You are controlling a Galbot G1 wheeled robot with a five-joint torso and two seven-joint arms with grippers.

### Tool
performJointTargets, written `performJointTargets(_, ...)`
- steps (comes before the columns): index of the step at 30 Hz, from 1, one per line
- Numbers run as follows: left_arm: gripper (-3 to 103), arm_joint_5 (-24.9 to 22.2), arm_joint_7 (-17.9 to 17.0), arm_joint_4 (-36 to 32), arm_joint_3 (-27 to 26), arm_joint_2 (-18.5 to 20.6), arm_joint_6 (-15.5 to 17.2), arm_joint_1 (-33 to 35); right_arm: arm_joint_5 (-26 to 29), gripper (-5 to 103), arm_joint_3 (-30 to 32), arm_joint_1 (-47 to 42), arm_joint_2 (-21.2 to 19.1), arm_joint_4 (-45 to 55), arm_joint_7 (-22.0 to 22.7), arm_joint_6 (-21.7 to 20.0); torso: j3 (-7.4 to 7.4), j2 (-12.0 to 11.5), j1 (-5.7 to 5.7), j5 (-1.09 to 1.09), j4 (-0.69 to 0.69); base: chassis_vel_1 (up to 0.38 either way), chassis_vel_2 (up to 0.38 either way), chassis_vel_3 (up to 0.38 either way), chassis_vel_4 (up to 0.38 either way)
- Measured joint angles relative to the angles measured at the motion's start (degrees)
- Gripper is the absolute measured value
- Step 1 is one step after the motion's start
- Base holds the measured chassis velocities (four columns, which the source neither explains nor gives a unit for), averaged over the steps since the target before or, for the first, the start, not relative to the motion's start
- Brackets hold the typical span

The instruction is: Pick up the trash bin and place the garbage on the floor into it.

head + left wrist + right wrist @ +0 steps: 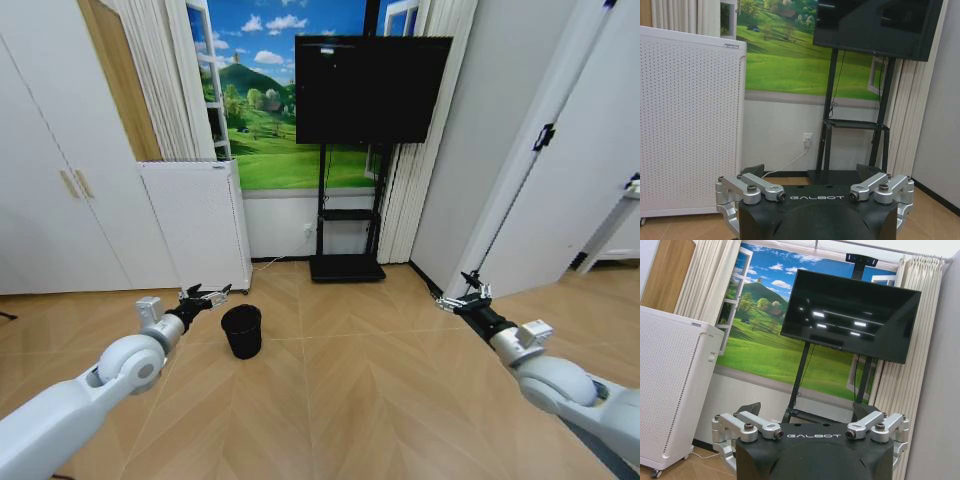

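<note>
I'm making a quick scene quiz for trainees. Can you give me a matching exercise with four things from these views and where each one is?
Things:
1. trash bin
2. left gripper
3. right gripper
4. TV

Places:
A. on a black stand against the back wall
B. held over the floor on the robot's right, open
C. standing on the parquet ahead, left of centre
D. in the air just left of the bin, open

Pairs: 1-C, 2-D, 3-B, 4-A

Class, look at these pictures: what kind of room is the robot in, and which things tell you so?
Probably a living room or a staged home-style room: a television on a stand, white cupboards, a herringbone wooden floor and a small black trash bin.
</note>
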Motion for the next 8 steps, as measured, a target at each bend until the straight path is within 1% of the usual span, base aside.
performJointTargets(8,100,0.0,0.0,0.0,0.0,0.0,0.0,0.0,0.0,100,0.0,0.0,0.0,0.0,0.0,0.0,0.0,0.0,0.0,0.0,0.0,0.0,0.0,0.0,0.0)
